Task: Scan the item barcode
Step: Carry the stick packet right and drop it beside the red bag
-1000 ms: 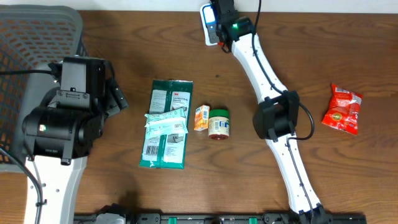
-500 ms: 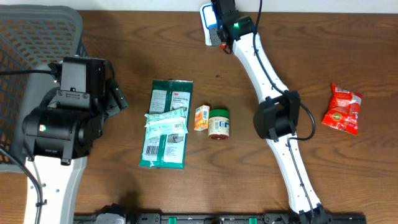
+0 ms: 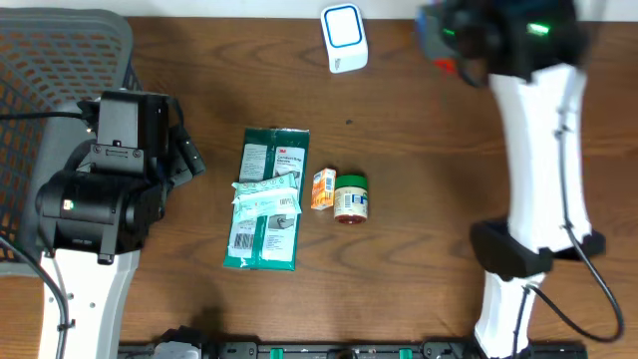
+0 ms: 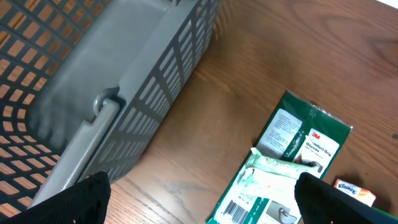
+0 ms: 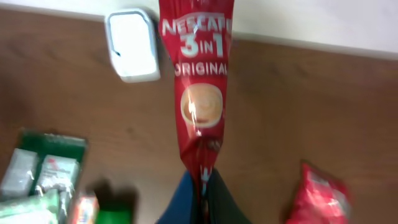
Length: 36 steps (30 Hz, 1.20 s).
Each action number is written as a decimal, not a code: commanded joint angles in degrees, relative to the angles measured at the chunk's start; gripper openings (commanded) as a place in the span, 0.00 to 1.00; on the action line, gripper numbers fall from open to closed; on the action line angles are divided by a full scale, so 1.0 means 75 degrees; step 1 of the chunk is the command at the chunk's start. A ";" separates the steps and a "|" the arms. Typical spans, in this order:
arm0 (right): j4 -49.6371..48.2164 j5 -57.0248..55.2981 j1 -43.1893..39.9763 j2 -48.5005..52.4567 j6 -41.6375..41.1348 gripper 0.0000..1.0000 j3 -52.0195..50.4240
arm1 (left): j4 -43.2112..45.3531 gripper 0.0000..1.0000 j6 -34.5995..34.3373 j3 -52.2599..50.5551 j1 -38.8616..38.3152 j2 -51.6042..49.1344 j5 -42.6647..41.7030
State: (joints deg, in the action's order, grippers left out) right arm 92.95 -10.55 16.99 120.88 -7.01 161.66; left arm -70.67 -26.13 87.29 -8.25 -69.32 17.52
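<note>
My right gripper [image 5: 204, 186] is shut on the lower end of a red Nescafe 3-in-1 sachet [image 5: 198, 81], which stands up lengthwise in the right wrist view. The white scanner with a blue-rimmed window [image 5: 132, 45] lies on the table to the left of the sachet's top. From overhead the scanner [image 3: 344, 38] sits at the back middle. The right arm's head [image 3: 488, 35] is blurred, high and to the scanner's right, with a bit of red showing under it. My left gripper [image 4: 202, 202] hangs open above bare wood between the basket and a green pack.
A grey mesh basket [image 3: 60, 60] fills the back left corner. A green glove pack [image 3: 267, 199], a small orange box [image 3: 323, 187] and a green-lidded jar [image 3: 350, 197] lie mid-table. A red snack bag [image 5: 317, 193] lies at the right, hidden from overhead by the arm.
The right arm has swung away from the scanner, rightward and up toward the overhead camera, and now covers the red snack bag. The left arm has not moved.
</note>
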 commanded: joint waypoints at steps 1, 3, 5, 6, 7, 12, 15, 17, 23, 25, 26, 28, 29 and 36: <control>0.0586 -0.0073 -0.0516 0.0466 -0.0032 0.01 -0.0227 | -0.0032 0.95 -0.0015 0.0044 0.0035 0.0012 0.0137; 0.0580 -0.0015 -0.0799 0.0478 -0.0143 0.01 -0.0574 | -0.0032 0.95 -0.0015 0.0044 0.0035 0.0012 0.0137; 0.0551 -0.0020 -0.1052 0.0519 -0.0224 0.01 -0.1011 | -0.0035 0.95 -0.0015 0.0044 0.0035 0.0012 0.0137; 0.0557 -0.0020 -0.1204 0.0527 -0.0233 0.01 -0.1297 | -0.0035 0.95 -0.0015 0.0044 0.0035 0.0012 0.0137; 0.0557 -0.0020 -0.1341 0.0527 -0.0239 0.01 -0.1594 | -0.0032 0.95 -0.0015 0.0044 0.0035 0.0012 0.0137; 0.0417 -0.0344 -0.2022 0.0527 -0.0361 0.01 -0.3369 | -0.0035 0.95 -0.0015 0.0044 0.0035 0.0012 0.0137; 0.0076 -0.0898 -0.2463 0.0527 -0.0746 0.01 -0.4590 | -0.0032 0.95 -0.0015 0.0044 0.0035 0.0012 0.0137; -0.0306 -0.0991 -0.2754 0.0527 -0.0778 0.01 -0.5473 | -0.0035 0.95 -0.0015 0.0044 0.0035 0.0012 0.0137; -0.1769 -0.0991 -0.3555 0.0527 -0.0775 0.01 -0.7621 | -0.0035 0.95 -0.0015 0.0044 0.0035 0.0012 0.0137; -0.2294 -0.0991 -0.3841 0.0527 -0.0772 0.01 -0.8207 | -0.0035 0.95 -0.0015 0.0044 0.0035 0.0012 0.0137; -0.2527 -0.0997 -0.3978 0.0527 -0.0772 0.01 -0.8454 | -0.0035 0.95 -0.0015 0.0044 0.0035 0.0012 0.0134; -0.2990 -0.0994 -0.4290 0.0527 -0.0772 0.01 -0.8912 | -0.0035 0.95 -0.0015 0.0044 0.0035 0.0012 0.0137; -0.3156 -0.0994 -0.4430 0.0527 -0.0772 0.01 -0.9066 | -0.0032 0.95 -0.0015 0.0044 0.0035 0.0012 0.0137; -0.3465 -0.0705 -0.5421 0.0527 -0.0775 0.01 -0.9425 | -0.0032 0.95 -0.0015 0.0044 0.0035 0.0012 0.0137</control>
State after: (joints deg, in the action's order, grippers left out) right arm 67.31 -16.71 -20.82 125.12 -11.75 91.68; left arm -70.70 -26.13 87.29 -8.25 -69.32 17.52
